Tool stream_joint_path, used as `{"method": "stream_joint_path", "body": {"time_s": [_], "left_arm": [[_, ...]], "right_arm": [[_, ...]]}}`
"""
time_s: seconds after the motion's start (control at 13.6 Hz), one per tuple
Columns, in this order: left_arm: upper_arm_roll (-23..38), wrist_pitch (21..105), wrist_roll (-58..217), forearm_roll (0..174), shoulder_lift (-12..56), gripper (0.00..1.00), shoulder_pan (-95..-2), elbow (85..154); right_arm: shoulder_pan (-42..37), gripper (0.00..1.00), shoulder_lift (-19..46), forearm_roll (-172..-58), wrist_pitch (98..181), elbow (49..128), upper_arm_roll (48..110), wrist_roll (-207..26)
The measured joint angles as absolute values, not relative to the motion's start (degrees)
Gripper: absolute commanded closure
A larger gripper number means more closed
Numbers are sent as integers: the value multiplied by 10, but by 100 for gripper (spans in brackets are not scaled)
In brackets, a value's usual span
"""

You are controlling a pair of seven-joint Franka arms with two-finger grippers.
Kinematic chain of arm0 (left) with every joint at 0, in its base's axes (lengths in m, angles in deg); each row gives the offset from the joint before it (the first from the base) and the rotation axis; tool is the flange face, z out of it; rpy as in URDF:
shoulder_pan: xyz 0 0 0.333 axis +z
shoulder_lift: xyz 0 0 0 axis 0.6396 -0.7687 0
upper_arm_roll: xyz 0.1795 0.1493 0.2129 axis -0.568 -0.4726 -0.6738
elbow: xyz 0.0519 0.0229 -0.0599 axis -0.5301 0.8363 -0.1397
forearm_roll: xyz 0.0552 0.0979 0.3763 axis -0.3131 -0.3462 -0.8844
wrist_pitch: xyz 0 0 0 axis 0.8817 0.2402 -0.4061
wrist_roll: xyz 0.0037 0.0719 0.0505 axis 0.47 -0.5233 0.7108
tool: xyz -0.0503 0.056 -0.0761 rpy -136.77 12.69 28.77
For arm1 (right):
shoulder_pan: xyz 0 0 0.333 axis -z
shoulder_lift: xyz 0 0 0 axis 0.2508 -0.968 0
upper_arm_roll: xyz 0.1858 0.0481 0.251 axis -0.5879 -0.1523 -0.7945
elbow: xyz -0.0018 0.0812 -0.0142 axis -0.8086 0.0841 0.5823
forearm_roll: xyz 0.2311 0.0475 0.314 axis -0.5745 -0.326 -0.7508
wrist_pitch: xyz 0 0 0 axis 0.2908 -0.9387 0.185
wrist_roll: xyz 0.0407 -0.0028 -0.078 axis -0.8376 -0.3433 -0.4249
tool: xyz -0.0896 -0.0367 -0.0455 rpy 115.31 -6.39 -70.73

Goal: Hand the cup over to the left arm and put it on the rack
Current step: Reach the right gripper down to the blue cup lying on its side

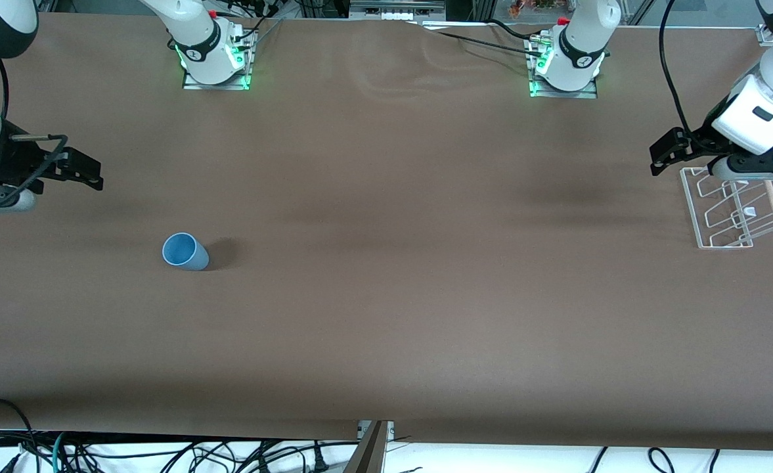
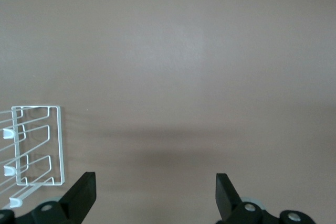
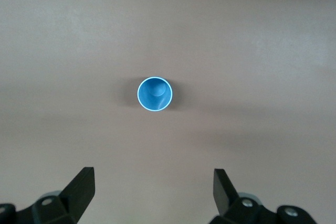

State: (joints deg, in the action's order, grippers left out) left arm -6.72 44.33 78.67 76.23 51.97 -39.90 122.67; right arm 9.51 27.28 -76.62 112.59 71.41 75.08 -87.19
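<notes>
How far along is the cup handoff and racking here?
Nothing is done yet. The cup stands alone on the table toward the right arm's end, untouched. The right end effector hangs open and empty. The left end effector waits open by the rack, which holds nothing. Pickup, handoff and placing all remain.

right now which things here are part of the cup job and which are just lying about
Part of the job:
- cup, upright on the table toward the right arm's end
- rack, at the left arm's end
- right claw, open, empty
- left claw, open, beside the rack

Just lying about:
- cables below the table edge
</notes>
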Motion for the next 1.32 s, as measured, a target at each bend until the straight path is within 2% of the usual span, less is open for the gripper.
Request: {"method": "stream_joint_path", "body": {"time_s": [0.37,0.66,1.32], "left_arm": [[-60,435,788,762,511,0,-396,1224],[-59,382,788,762,504,0,-395,1216],[-55,361,788,762,478,0,-395,1197]], "right_arm": [[96,0,231,-763,1156,723,753,-872],[99,0,188,-760,1190,749,756,-872],[106,0,166,-760,1422,929,758,-879]]}}
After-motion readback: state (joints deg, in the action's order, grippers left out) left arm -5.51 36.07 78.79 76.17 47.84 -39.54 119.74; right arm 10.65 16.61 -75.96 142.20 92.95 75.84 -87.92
